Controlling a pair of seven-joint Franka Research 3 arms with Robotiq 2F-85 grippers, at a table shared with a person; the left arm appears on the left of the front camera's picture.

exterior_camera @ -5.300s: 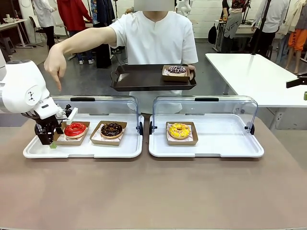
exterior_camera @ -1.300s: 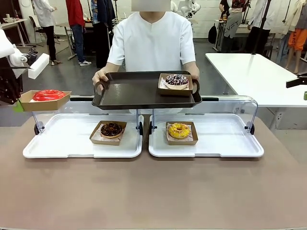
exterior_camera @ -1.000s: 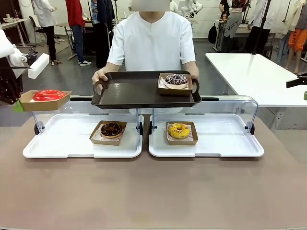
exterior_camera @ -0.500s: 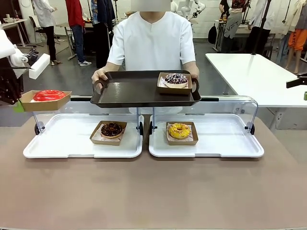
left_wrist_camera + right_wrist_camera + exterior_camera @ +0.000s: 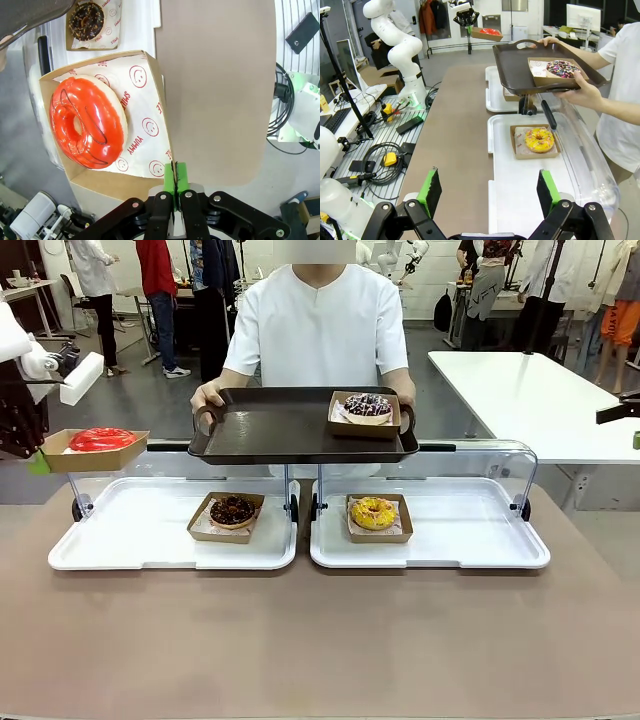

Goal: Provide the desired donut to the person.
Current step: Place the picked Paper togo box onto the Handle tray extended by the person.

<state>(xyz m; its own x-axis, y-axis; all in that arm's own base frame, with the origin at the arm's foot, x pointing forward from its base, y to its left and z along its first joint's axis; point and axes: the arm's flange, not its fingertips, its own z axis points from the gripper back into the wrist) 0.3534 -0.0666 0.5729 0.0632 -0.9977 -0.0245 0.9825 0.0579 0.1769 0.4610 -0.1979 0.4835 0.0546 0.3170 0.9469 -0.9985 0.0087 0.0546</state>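
Left wrist view, nearest first: left gripper (image 5: pixel 174 187) jaws pinched tight on the edge of a brown cardboard box (image 5: pixel 157 107), green pads meeting on its wall. Just beyond the jaws, inside the box, a red-glazed donut (image 5: pixel 90 127) lies on white paper printed with red smileys. Past the box, farther along the jaws' line, a chocolate sprinkled donut (image 5: pixel 86 19) sits in its own cardboard tray on a white serving tray (image 5: pixel 156 15). To one side of the jaws, the bare brown surface (image 5: pixel 220 85).

Front view: the same box with the red donut hangs in the air at picture left, clear of the white serving tray below it, level with the clear lid's top edge. The dark brown tray (image 5: pixel 280 430) is off to the side of the jaws, apart from the box, held out over the two display cases by the person (image 5: pixel 320 325) in a white shirt, one hand on each end handle. On that tray's far corner from the jaws, a purple-and-chocolate frosted donut (image 5: pixel 368 406) in a cardboard tray.

Right wrist view: right gripper (image 5: pixel 487 192) jaws spread wide, nothing between them. Ahead of them, a yellow sprinkled donut (image 5: pixel 539 139) in its cardboard tray under an open clear lid; beyond and above it, the dark tray in the person's hands.
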